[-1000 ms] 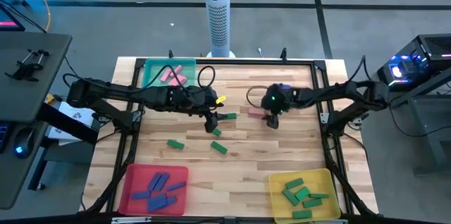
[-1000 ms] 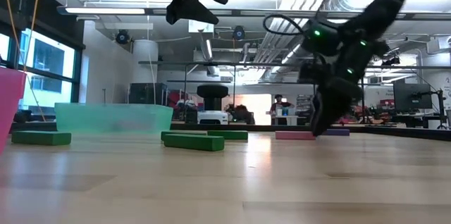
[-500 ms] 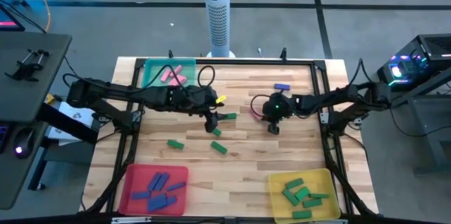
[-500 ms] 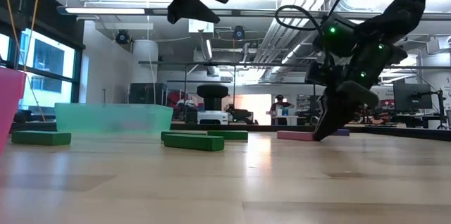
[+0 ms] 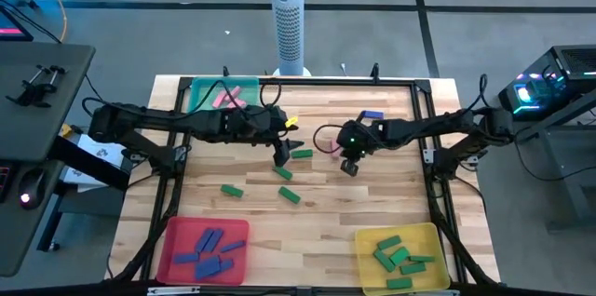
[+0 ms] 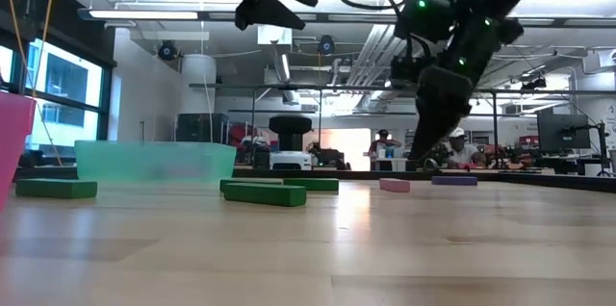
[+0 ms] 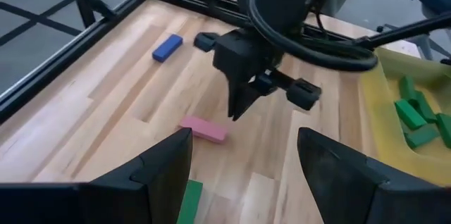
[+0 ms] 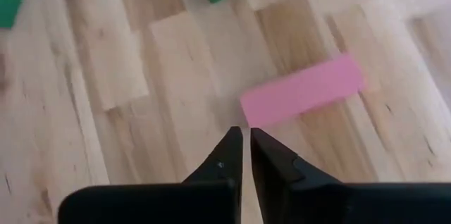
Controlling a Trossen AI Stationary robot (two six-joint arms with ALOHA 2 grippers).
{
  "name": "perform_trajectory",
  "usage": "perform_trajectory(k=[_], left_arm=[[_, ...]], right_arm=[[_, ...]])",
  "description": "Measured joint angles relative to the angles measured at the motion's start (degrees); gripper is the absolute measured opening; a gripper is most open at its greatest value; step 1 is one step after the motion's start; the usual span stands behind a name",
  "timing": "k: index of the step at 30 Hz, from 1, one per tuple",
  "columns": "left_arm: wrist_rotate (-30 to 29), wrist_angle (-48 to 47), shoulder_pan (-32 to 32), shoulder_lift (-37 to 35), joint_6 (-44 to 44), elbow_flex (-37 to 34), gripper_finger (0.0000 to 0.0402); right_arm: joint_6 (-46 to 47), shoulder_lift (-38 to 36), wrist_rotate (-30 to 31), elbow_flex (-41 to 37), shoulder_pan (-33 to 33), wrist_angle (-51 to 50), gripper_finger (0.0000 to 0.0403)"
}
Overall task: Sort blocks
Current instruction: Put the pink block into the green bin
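A pink block (image 8: 303, 90) lies flat on the wooden table near its middle (image 5: 329, 148). My right gripper (image 8: 244, 134) is shut and empty. It hovers just above the table beside one end of the block (image 7: 204, 129), and in the low view (image 6: 421, 157) it stands clear of the table. My left gripper (image 5: 279, 154) hangs open and empty higher up, left of centre, over a green block (image 5: 300, 154). Further green blocks (image 5: 285, 174) (image 5: 232, 190) and a blue block (image 5: 372, 114) lie loose on the table.
A teal tray (image 5: 200, 100) holding pink blocks stands at the far left. A red tray (image 5: 172, 240) holding blue blocks is at the near left. A yellow tray (image 5: 433, 240) holding green blocks is at the near right. A white tower (image 5: 289, 17) stands beyond the far edge.
My right gripper has shut down at the table by the pink block, then risen and gone a little toward the table's left with nothing in it. The pink block has stayed on the table but has turned about somewhat.
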Motion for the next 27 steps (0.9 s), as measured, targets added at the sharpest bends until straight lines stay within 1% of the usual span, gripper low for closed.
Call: perform_trajectory(k=[2,4,7,9,11,13,15,16,18,20,22,24,27], left_arm=[[0.1,0.0,0.7,0.0,0.0,0.0,0.0242],[1.4,-0.1,1.3,-0.2,0.0,0.0,0.0242],[3.8,-0.2,2.1,-1.5,0.0,0.0,0.0242],[4.2,-0.7,2.4,-3.3,0.0,0.0,0.0242],[4.2,-1.1,2.8,-5.2,0.0,0.0,0.0242],[4.2,-2.2,3.4,-7.3,0.3,0.0,0.0242],[4.1,-3.9,4.0,-9.3,1.7,0.0,0.0242],[4.0,-5.1,4.2,-10.3,2.6,0.0,0.0242],[3.7,-7.5,4.6,-12.1,4.1,0.0,0.0243],[3.2,-10.2,4.9,-13.6,5.2,0.0,0.0242],[2.9,-12.9,5.3,-14.7,6.4,0.0,0.0242],[2.8,-15.0,5.4,-15.5,7.5,0.0,0.0242],[2.6,-16.9,5.5,-16.0,9.7,0.0,0.0242]], right_arm=[[1.8,0.0,-0.1,2.2,0.0,-3.9,0.0018],[5.3,0.0,-1.9,4.4,0.0,-5.3,0.0036],[12.0,-0.1,-6.0,6.5,0.0,-3.5,0.0087],[13.8,-0.1,-6.1,7.1,0.8,-0.2,0.0128],[11.2,-0.1,-4.5,7.2,1.8,3.5,0.0168],[3.7,-0.1,-2.6,7.2,2.8,5.3,0.0205],[-1.0,-0.1,1.7,7.2,3.6,5.5,0.0232],[-1.3,0.2,4.7,7.2,3.9,5.2,0.0241],[1.9,1.1,11.5,7.2,4.0,4.2,0.0251],[8.3,2.8,18.7,6.8,4.0,4.0,0.0255],[17.1,5.3,25.1,6.6,4.2,4.0,0.0255],[26.0,8.4,28.8,6.5,4.3,4.6,0.0255],[35.4,13.5,31.5,6.5,4.2,6.4,0.0255]])
